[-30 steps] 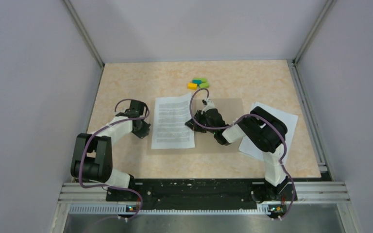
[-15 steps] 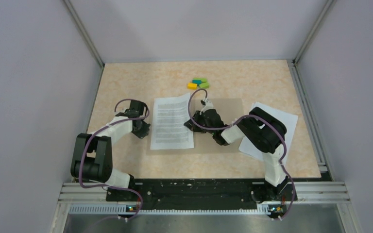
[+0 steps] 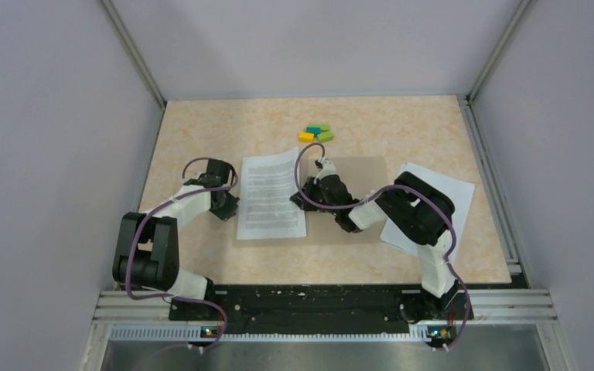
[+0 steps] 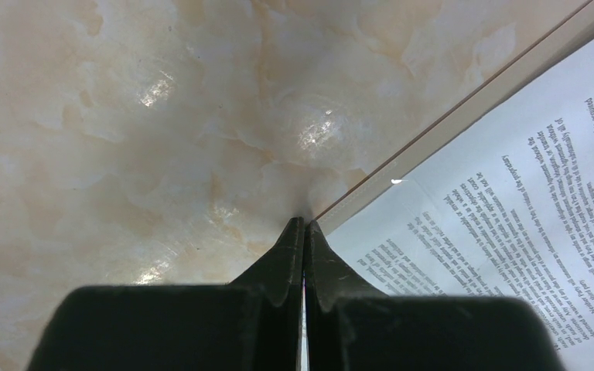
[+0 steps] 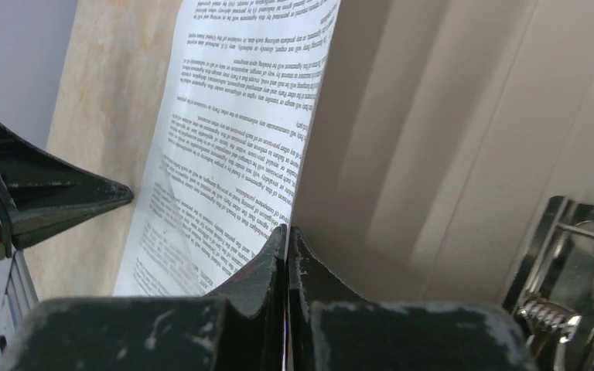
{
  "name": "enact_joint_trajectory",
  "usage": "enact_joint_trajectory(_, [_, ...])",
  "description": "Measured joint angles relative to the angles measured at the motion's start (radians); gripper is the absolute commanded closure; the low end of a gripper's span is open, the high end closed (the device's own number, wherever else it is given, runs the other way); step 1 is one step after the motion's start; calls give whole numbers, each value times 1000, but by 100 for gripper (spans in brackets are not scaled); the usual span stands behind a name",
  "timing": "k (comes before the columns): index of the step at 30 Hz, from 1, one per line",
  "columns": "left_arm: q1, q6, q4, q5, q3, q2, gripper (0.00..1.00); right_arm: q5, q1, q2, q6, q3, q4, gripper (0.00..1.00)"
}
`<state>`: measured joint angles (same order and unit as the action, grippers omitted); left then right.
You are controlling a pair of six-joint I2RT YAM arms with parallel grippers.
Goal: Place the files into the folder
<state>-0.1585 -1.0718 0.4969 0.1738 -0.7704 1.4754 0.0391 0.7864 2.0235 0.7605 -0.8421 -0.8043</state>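
Note:
A white printed sheet [image 3: 272, 193] lies on the left half of the tan folder [image 3: 363, 171], which is spread flat on the table. My right gripper [image 3: 300, 199] is shut on the sheet's right edge; in the right wrist view the jaws [image 5: 287, 230] pinch the paper [image 5: 240, 131] where it meets the folder card [image 5: 433, 139]. My left gripper [image 3: 233, 204] is shut, its tips [image 4: 303, 222] touching down at the folder's left edge [image 4: 448, 127] beside the sheet [image 4: 510, 193]. A second sheet [image 3: 456, 193] lies at the right, partly under my right arm.
Several small coloured blocks [image 3: 315, 133] sit behind the folder. A metal spring clip [image 5: 572, 270] shows at the lower right of the right wrist view. Grey walls close in the table on three sides. My left gripper's finger [image 5: 62, 197] shows beyond the sheet.
My right gripper has moved left with the sheet's edge in it, and the sheet has slid a little left over the folder. The left arm has not moved.

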Motion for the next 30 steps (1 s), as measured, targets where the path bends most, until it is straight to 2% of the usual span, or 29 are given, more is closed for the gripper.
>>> enact_joint_trajectory(30, [0,0,0,-1,0,0,100,-21,41,-10,-40,-11,39,100])
